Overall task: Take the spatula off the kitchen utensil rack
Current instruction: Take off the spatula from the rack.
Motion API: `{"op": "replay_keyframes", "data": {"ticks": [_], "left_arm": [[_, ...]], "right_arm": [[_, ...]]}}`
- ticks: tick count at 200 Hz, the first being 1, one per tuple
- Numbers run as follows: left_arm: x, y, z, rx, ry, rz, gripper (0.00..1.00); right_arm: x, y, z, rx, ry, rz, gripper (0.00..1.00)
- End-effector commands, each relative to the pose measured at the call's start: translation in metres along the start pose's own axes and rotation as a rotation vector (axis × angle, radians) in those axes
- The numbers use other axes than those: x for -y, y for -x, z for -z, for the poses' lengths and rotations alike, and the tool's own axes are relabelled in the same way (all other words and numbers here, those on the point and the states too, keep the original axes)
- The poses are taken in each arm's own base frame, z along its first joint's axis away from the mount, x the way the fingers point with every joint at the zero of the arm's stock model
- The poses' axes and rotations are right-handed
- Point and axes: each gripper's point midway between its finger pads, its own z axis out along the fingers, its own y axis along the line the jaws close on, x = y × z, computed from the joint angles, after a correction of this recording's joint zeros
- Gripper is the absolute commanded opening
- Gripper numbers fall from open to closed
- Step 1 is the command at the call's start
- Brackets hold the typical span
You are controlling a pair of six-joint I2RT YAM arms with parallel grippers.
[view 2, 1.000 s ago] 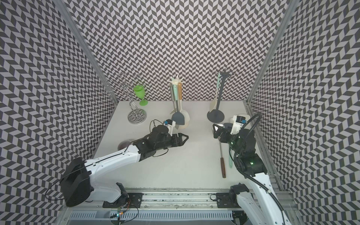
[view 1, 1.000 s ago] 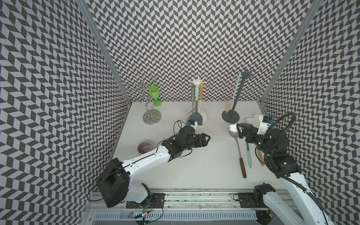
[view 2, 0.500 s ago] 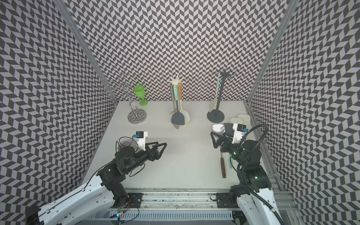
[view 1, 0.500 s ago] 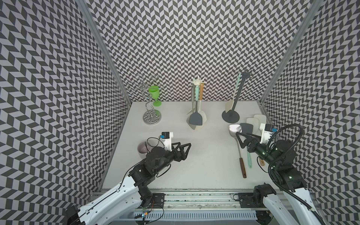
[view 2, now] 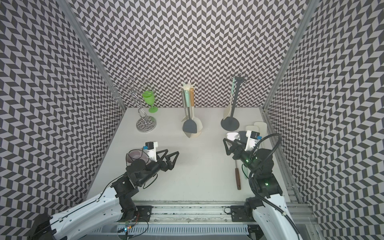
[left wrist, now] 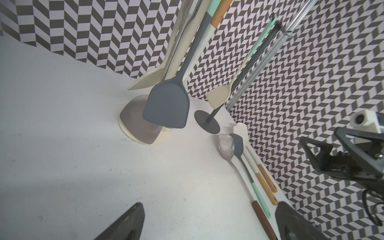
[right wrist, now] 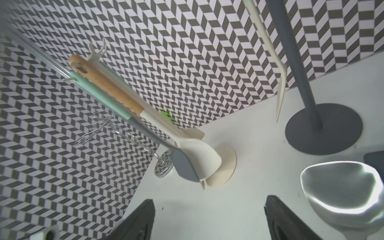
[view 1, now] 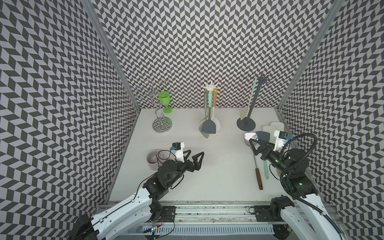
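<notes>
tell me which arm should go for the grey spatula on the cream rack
Left, probably: left gripper is open, nearer the grey spatula, its wrist view facing the blade; right gripper hovers over loose utensils.

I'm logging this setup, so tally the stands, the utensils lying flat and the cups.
Stands: 3 (chrome wire tree, cream utensil rack, dark grey utensil rack)
Utensils lying flat: 4 (brown-handled steel spoon, mint-handled grey spatula, two wooden-handled cream spatulas)
Cups: 2 (green plastic goblet, pale lilac cup)
Total: 9
</notes>
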Motion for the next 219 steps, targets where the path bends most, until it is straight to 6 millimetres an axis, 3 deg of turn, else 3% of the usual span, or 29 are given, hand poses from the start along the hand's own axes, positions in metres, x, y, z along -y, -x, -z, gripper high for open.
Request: {"op": "replay_keyframes", "data": {"ticks": [1, 32, 62, 92, 114, 159, 219], "left_arm": [[-0.002, 0.022, -0.010, 0.097, 0.014, -0.061, 1.00], [-0.011, 0.017, -0.023, 0.033, -0.040, -0.037, 1.00], [-0.021, 0.023, -0.032, 0.008, -0.031, -0.002, 1.00], [-0.029, 0.042, -0.030, 0.100, -0.045, -0.001, 1.00], [-0.040, 0.035, -0.026, 0.096, -0.034, 0.004, 1.00], [-0.048, 0.032, -0.016, 0.105, -0.004, -0.043, 1.00], [-0.047, 0.033, -0.014, 0.117, -0.012, -0.045, 1.00]], "right_arm": [[-0.011, 0.041, -0.016, 0.145, 0.041, 0.057, 0.90], [0.011, 0.070, -0.051, 0.210, -0.065, 0.127, 0.84], [0.029, 0.098, -0.087, 0.245, -0.159, 0.215, 0.77], [0.033, 0.122, -0.135, 0.225, -0.165, 0.279, 0.67], [0.040, 0.142, -0.162, 0.237, -0.208, 0.335, 0.66], [0.049, 0.176, -0.188, 0.285, -0.292, 0.403, 0.63], [0.070, 0.181, -0.205, 0.326, -0.469, 0.426, 0.64]]}}
